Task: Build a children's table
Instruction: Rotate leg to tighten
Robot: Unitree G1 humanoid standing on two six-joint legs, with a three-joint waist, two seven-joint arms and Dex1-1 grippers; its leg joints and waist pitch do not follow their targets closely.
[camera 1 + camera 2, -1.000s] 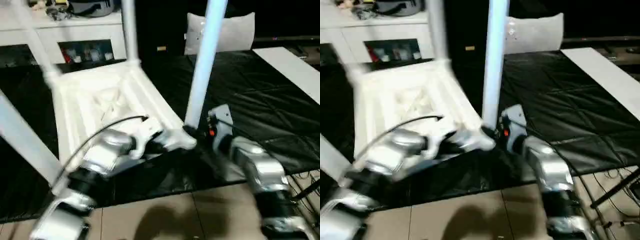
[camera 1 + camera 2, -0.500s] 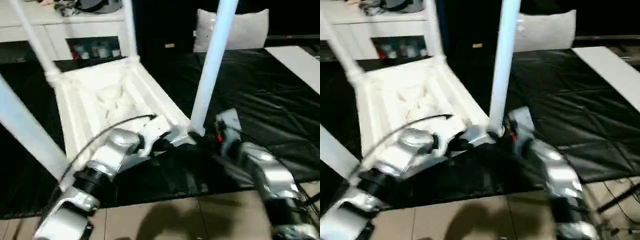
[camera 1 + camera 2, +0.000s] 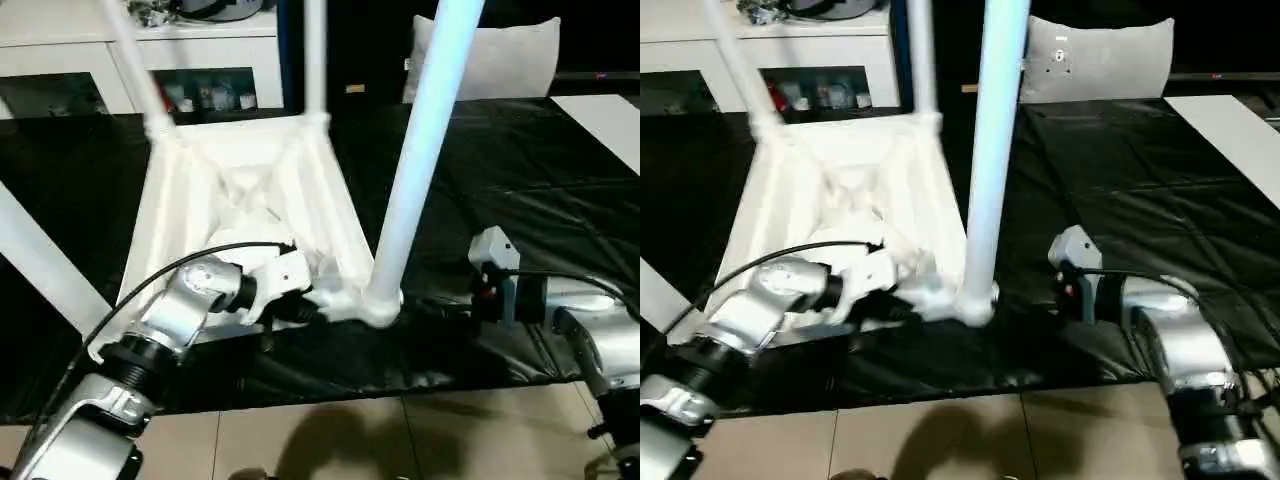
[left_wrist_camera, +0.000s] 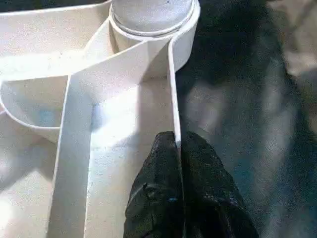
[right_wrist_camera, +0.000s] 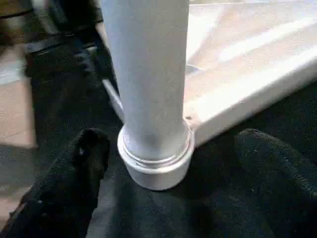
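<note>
My right end effector [image 5: 163, 163], released, has the upright leg [image 5: 148, 74] at its 12 o'clock; my left end effector [image 4: 179, 148] pinches the top's rim [image 4: 172, 99].

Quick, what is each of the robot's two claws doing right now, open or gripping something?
Left gripper: shut on the rim wall of the table top, beside a corner socket.
Right gripper: open, its fingers either side of the leg, apart from it.

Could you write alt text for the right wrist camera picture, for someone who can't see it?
A white table leg stands upright in a round corner socket of the upturned white tabletop, which lies on a black mat. The right gripper is open, one black finger on each side of the socket, touching nothing.
</note>
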